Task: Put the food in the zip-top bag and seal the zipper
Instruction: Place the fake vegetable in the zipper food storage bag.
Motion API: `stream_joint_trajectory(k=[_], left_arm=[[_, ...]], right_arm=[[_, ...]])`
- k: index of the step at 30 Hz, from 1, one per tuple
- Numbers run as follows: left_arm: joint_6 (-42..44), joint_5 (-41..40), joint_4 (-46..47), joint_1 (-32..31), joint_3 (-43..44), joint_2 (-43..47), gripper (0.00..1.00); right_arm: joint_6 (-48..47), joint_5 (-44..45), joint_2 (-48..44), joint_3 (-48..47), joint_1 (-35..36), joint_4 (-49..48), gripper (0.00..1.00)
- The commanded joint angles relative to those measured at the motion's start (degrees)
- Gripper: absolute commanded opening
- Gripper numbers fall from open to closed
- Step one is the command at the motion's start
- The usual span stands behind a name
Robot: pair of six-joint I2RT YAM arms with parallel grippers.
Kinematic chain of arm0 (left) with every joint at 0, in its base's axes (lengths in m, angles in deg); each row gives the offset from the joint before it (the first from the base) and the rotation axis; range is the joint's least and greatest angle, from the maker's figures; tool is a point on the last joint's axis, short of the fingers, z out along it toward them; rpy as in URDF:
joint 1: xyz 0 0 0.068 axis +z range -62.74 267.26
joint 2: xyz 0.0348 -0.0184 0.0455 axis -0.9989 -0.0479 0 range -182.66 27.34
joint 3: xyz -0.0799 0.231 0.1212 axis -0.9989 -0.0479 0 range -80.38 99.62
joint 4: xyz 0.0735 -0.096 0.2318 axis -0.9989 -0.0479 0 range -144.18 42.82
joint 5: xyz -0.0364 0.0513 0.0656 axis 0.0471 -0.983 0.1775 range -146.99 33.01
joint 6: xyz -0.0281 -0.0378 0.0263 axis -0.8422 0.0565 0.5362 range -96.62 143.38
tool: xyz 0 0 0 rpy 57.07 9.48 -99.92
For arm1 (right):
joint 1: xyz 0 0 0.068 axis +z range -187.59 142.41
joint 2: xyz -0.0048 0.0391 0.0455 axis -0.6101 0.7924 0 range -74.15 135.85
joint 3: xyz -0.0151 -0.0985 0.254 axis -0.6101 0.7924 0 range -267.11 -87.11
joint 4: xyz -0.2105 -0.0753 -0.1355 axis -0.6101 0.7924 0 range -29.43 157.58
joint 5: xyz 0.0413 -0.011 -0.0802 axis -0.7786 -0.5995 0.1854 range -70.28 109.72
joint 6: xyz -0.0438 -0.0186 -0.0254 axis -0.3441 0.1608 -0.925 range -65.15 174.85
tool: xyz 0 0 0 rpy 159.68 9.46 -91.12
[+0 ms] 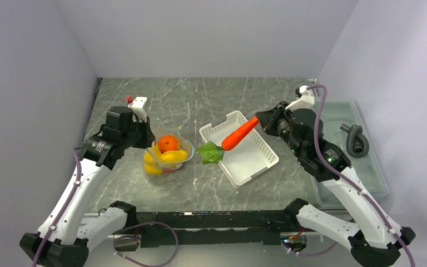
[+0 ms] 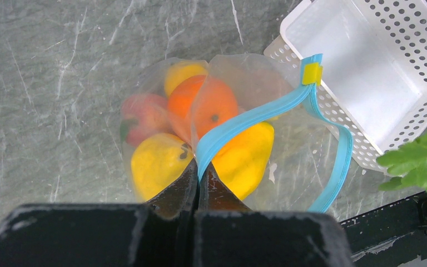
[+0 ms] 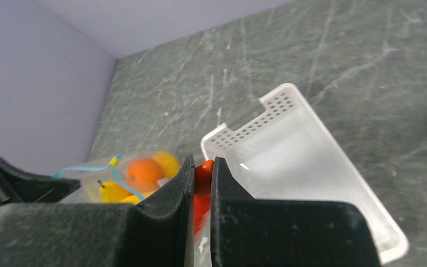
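Your left fingers (image 2: 173,193) are pressed together on one end of the teal zipper (image 2: 256,115), holding that edge of the zip-top bag (image 2: 292,167) up on the left side of the bench (image 1: 211,94). Your right fingers (image 3: 173,192) are clamped on the far right end of the carrot (image 1: 240,133). It hangs tilted over the white perforated basket (image 1: 253,161), with its green leaves (image 1: 210,152) lowest and pointing left toward the bag.

Inside the bag you have the orange (image 2: 200,105), three yellow pieces (image 2: 246,158) and a round pinkish-red fruit (image 2: 143,114). The basket looks empty, so I judge the carrot is the last piece to load.

The bag mouth gapes on its right side and the yellow slider (image 2: 312,73) sits at the strip's other end, so all the sealing is left to do.
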Motion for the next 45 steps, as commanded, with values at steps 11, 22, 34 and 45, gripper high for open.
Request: stream_joint_trajectory(k=[11, 22, 34, 45], left_arm=[[1.1, 0.9, 2.2, 0.3, -0.1, 0.6, 0.0], [1.1, 2.0, 2.3, 0.3, -0.1, 0.3, 0.0], [1.1, 2.7, 2.4, 0.4, -0.1, 0.2, 0.0], [1.3, 4.3, 2.8, 0.4, -0.2, 0.2, 0.0]], right_arm=[[-4.4, 16.9, 11.3, -12.2, 19.0, -12.1, 0.0], [-19.9, 34.0, 18.9, -11.9, 33.8, -28.9, 0.0], [-33.0, 39.4, 27.0, -6.5, 41.7, -50.2, 0.0], [-38.6, 43.0, 35.6, -3.2, 43.1, -66.4, 0.0]])
